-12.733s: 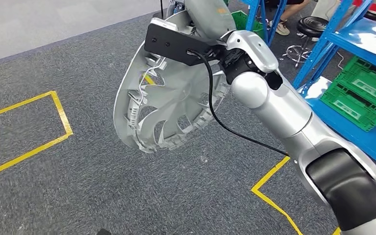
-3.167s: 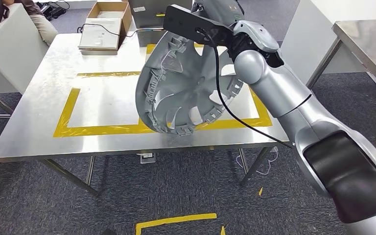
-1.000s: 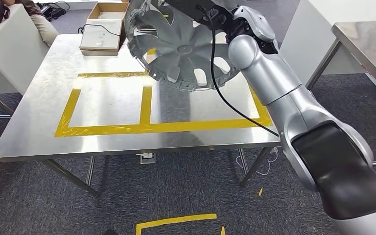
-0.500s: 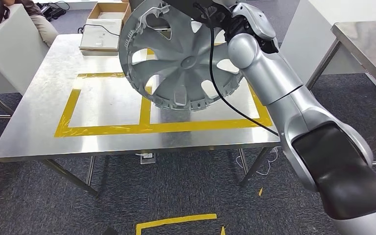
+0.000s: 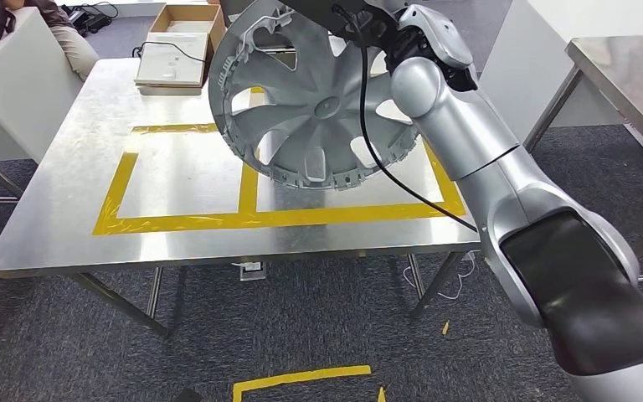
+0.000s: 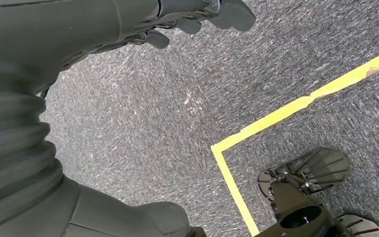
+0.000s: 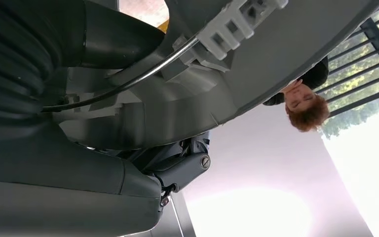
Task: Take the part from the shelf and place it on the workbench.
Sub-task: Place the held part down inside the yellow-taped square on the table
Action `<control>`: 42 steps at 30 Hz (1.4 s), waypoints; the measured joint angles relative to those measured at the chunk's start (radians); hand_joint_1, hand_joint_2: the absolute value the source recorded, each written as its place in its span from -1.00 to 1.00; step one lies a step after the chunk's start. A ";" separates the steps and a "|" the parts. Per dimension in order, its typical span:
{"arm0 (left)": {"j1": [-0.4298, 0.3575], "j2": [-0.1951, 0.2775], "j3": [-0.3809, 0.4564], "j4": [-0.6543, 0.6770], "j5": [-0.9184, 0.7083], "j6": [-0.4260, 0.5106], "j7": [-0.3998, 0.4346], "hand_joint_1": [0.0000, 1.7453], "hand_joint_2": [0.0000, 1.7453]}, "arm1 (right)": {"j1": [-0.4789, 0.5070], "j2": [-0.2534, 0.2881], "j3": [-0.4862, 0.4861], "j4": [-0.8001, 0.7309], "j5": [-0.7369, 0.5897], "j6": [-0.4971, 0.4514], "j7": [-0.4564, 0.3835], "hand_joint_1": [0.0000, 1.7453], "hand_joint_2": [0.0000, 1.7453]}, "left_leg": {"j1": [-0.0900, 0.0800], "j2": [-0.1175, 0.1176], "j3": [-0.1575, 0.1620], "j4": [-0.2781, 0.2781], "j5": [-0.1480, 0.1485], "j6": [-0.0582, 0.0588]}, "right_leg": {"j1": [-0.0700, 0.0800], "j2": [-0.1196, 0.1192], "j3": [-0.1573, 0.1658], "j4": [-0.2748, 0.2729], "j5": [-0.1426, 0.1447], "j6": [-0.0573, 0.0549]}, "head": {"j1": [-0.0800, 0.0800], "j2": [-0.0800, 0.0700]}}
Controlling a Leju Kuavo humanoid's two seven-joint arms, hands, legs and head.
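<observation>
The part is a silver plastic hubcap [image 5: 318, 100] with curved spokes. My right hand [image 7: 79, 148] grips its rim, at the top edge of the head view. The hubcap hangs tilted above the steel workbench [image 5: 184, 176], over the right one of two yellow-taped rectangles [image 5: 251, 219], with its lower edge well above the surface. In the right wrist view the hubcap's rim [image 7: 276, 49] with its clips lies right against the hand. My left hand [image 6: 128, 19] hangs over grey carpet, fingers [image 6: 227, 10] apart and holding nothing.
An open cardboard box [image 5: 180, 42] sits at the bench's far edge. A person [image 5: 59, 33] sits at the far left by a white table. A second steel table [image 5: 628, 75] stands to the right. Yellow tape [image 5: 301, 381] marks the carpet before the bench.
Since the oldest frames the camera has turned from the blue shelves to the workbench. In the last second the hubcap stayed almost still over the right rectangle.
</observation>
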 joint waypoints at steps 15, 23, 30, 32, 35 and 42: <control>0.000 0.011 0.000 -0.001 -0.010 -0.007 -0.015 -1.00 1.00 | 0.005 -0.004 0.000 0.001 -0.001 -0.001 0.002 1.00 1.00 | 0.002 0.005 0.035 -0.008 -0.032 0.037 | -0.008 -0.004 -0.123 0.241 -0.099 0.034 | 0.005 0.000; 0.000 0.002 -0.001 -0.001 -0.010 -0.005 -0.009 -1.00 1.00 | 0.014 -0.010 0.000 0.003 -0.001 0.001 0.002 1.00 1.00 | 0.007 0.006 0.088 0.002 -0.089 -0.002 | -0.001 -0.008 -0.063 0.001 0.047 0.011 | 0.003 0.000; -0.001 0.002 -0.001 -0.001 -0.010 -0.002 -0.008 -1.00 1.00 | 0.018 -0.011 0.001 0.002 0.000 0.001 0.002 1.00 1.00 | 0.011 0.013 -0.049 0.230 -0.123 -0.037 | -0.009 -0.005 0.016 -0.014 -0.003 -0.027 | -0.004 0.000; 0.003 0.002 -0.001 0.000 -0.010 -0.001 -0.007 -1.00 1.00 | 0.025 -0.011 0.001 0.003 -0.001 0.002 0.002 1.00 1.00 | 0.012 0.013 -0.108 0.270 -0.173 -0.041 | -0.009 -0.003 0.049 -0.014 -0.031 -0.026 | -0.004 0.000; 0.009 0.003 -0.001 0.001 -0.009 0.000 -0.006 -1.00 1.00 | 0.028 -0.011 0.001 0.006 0.000 0.004 0.001 1.00 1.00 | 0.012 0.014 -0.107 0.135 -0.090 -0.037 | -0.009 -0.003 0.109 -0.014 -0.078 -0.020 | -0.004 0.000; -0.001 0.003 -0.002 0.000 -0.011 0.003 -0.002 -1.00 1.00 | 0.005 -0.009 0.004 0.027 -0.004 0.066 0.015 1.00 1.00 | 0.007 0.015 -0.074 -0.003 0.071 0.008 | -0.008 0.001 0.150 0.008 -0.160 0.022 | 0.007 0.000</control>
